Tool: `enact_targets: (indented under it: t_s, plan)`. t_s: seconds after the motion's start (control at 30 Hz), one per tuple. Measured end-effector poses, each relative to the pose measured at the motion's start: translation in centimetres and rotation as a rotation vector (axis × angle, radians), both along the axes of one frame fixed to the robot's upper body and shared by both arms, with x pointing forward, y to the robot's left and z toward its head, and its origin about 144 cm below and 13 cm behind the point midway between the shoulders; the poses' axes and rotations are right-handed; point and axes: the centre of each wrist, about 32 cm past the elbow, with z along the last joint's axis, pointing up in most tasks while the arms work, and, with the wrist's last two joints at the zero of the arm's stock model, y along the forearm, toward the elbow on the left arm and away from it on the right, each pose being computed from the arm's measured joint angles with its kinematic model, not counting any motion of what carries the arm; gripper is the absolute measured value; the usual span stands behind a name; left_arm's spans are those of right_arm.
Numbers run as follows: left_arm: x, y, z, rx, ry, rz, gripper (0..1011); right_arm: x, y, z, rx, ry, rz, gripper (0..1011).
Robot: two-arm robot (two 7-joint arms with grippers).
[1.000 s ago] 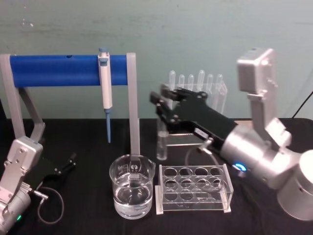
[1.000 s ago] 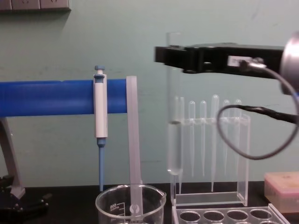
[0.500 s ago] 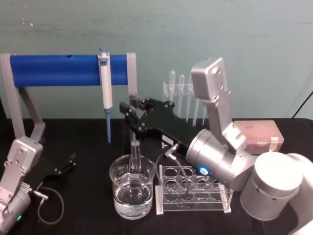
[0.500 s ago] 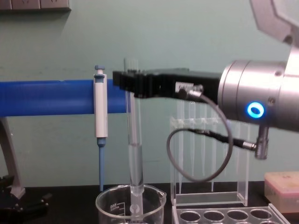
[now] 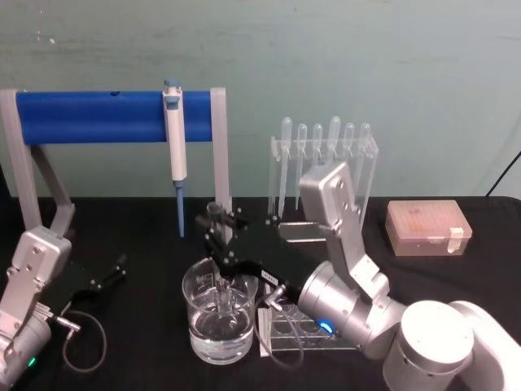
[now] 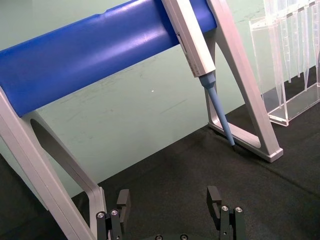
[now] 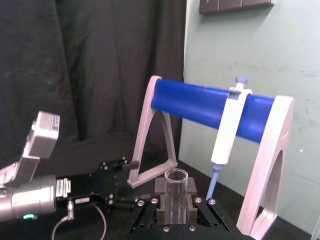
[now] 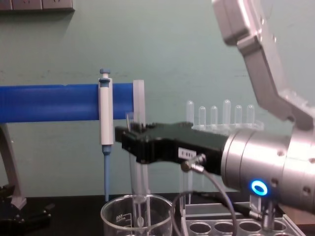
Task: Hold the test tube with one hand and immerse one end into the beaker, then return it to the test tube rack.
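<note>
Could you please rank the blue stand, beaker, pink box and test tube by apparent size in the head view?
1. blue stand
2. beaker, though it is nearest the camera
3. pink box, close to the beaker in width
4. test tube, partly hidden by the fingers of the right gripper

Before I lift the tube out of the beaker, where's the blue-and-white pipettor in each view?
Head view: pipettor hangs on the blue bar, back-left of the beaker.
Chest view: pipettor left of the right gripper.
Left wrist view: pipettor slants across the bar, past the parked left gripper.
Right wrist view: pipettor beyond the test tube that gripper holds.
Shared landmark: the blue bar.
</note>
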Motion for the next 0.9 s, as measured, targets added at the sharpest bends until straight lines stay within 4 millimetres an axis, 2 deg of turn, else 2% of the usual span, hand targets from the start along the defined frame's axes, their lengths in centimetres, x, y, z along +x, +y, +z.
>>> enact_targets:
  t_s: [0.33,0.9]
  plan:
    - [0.0,0.0,0.0,0.000,0.000,0.000,1000,-0.1,0.2,-1.8,0.000,0.017,-0.009,230]
    - [0.0,0.0,0.0,0.000,0.000,0.000,1000,-0.2,0.2,-2.3,0.008,0.023,-0.014,230]
